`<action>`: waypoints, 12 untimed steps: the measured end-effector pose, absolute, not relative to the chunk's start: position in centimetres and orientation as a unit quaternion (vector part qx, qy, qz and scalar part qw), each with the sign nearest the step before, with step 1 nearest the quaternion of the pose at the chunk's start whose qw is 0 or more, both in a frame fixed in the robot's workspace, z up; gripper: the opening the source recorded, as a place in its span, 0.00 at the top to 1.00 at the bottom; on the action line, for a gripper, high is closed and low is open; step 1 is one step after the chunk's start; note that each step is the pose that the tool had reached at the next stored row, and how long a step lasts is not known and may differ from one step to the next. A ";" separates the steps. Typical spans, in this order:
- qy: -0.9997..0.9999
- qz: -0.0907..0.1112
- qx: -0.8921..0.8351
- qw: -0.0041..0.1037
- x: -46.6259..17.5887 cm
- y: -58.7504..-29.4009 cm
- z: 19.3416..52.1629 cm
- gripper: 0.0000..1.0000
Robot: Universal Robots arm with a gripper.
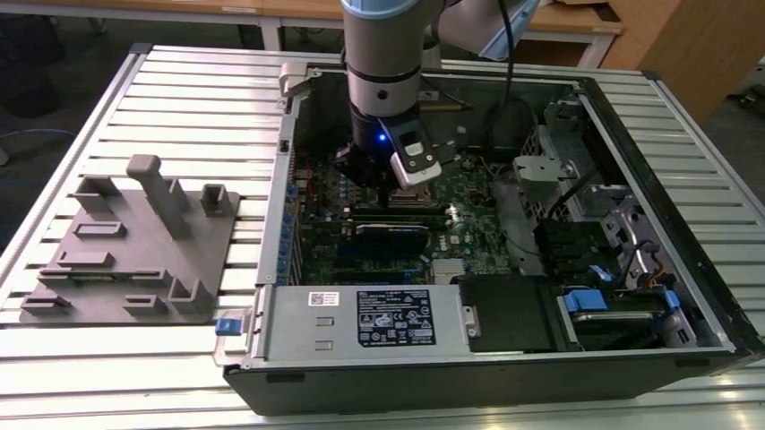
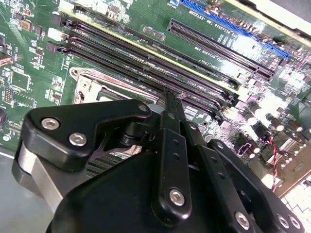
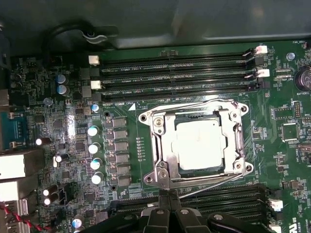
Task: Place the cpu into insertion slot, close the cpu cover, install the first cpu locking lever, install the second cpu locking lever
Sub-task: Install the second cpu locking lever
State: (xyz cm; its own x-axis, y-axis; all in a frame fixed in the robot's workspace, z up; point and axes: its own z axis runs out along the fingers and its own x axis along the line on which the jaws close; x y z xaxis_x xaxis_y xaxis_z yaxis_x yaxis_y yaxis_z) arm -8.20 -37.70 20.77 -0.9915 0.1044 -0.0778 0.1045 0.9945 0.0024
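Note:
The cpu (image 3: pixel 199 144) lies flat in the insertion slot (image 3: pixel 204 171), its pale silver top showing through the window of the cpu cover (image 3: pixel 162 145). The cover is down over it. One thin wire lever (image 3: pixel 239 141) runs along one side of the socket, and a second lever (image 3: pixel 214 186) runs along the opposite side, slightly slanted. My gripper (image 3: pixel 168 196) is shut, with its tip just off the socket corner where the second lever ends. Whether the tip touches that lever I cannot tell. In the second wrist view the fingers (image 2: pixel 171 121) meet in a narrow point over the memory slots, beside the cover (image 2: pixel 85 85). In the exterior view the gripper (image 1: pixel 385 190) hangs low over the board.
Long black memory slots (image 3: pixel 175 73) lie on both sides of the socket. Rows of capacitors (image 3: pixel 95 145) stand beside it. The open computer case (image 1: pixel 669 179) walls in the board, with a power supply (image 1: pixel 358 318) along its front. A grey fixture plate (image 1: pixel 143 233) lies at the exterior view's left.

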 end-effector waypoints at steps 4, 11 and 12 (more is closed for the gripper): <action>0.998 0.000 0.052 0.039 -8.3 -37.7 20.7 0.90; 0.998 0.009 0.053 0.039 -8.6 -38.0 20.7 0.90; 0.998 0.009 0.053 0.038 -8.6 -38.1 20.7 0.90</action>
State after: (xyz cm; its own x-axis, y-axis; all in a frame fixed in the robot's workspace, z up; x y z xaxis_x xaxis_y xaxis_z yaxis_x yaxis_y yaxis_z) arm -8.62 -38.05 20.70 -0.9915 0.1060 -0.0758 0.1045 0.9943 0.0225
